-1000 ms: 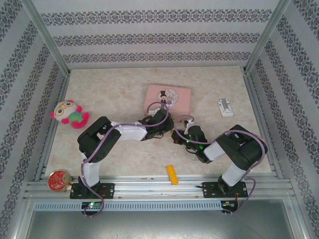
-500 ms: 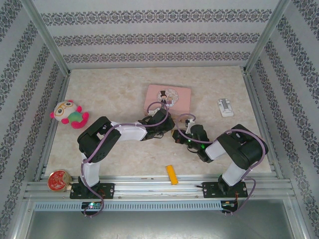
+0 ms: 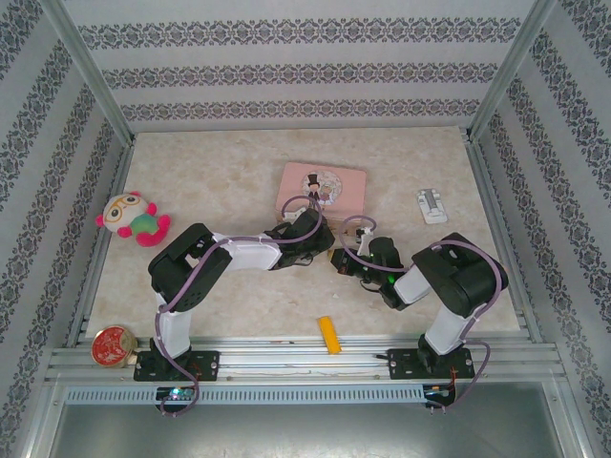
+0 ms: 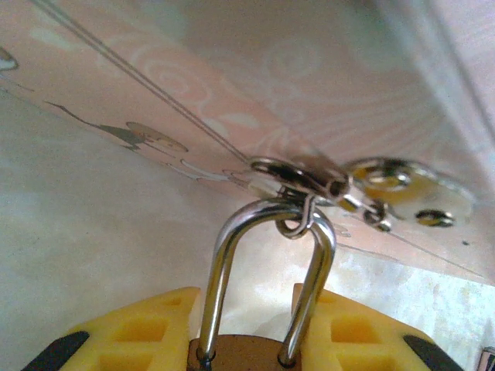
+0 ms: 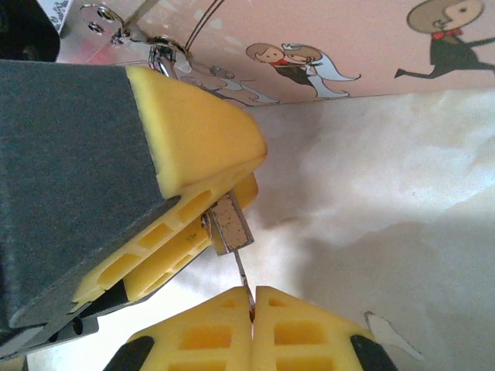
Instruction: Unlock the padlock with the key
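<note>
Grips padlock (image 5: 230,224) in left claw (image 4: 247,325), pinches key (image 5: 242,280) in shut right claw (image 5: 252,309) at frame bottom, tip meeting lock; probably calls next for twisting.

- A pink picture tin (image 3: 321,188), printed with cartoon figures, is laid flat on the marbled table (image 3: 220,172); a metal hasp (image 4: 402,185) is fixed to its side.
- A plush toy (image 3: 132,219) is seen well to the left of the tin.
- A small white object (image 3: 432,206) is placed to the right of the tin.
- A yellow bar (image 3: 328,335) is laid nearer than the tin, by the table's front edge.
- A red round disc (image 3: 113,344) is set far to the tin's near left, on the metal rail (image 3: 286,358).
</note>
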